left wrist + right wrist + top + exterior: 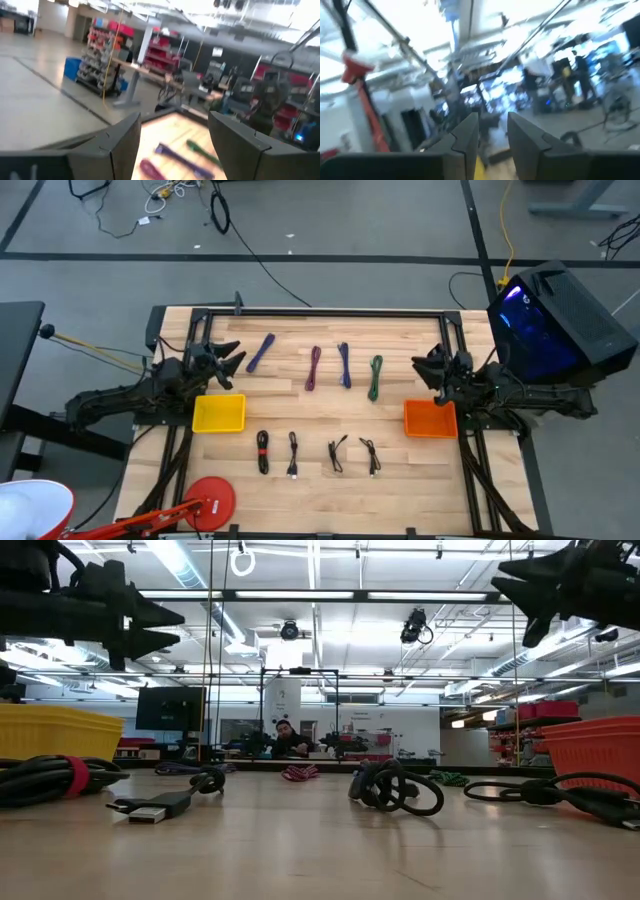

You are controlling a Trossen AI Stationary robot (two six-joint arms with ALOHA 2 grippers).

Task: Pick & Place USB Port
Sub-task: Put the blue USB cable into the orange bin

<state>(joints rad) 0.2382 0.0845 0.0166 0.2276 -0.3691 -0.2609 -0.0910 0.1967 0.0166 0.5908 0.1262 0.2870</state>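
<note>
Several coiled USB cables lie flat on the wooden table point(320, 425). The far row has a violet point(261, 352), a maroon point(314, 367), a blue point(344, 365) and a green one point(375, 377). The near row has black ones, one with a red tie point(262, 451), another point(371, 455) further right. My left gripper point(238, 358) hovers open above the yellow bin's point(219, 413) far side, holding nothing. My right gripper point(418, 367) hovers open over the orange bin's point(430, 419) far side, tipped upward, with nothing between its fingers point(470, 130).
A black computer case point(555, 320) lit blue stands off the table's far right corner. A red disc point(210, 500) lies at the near left. Metal frame rails run along the far edge point(320, 312). A person point(285, 735) sits far behind the table.
</note>
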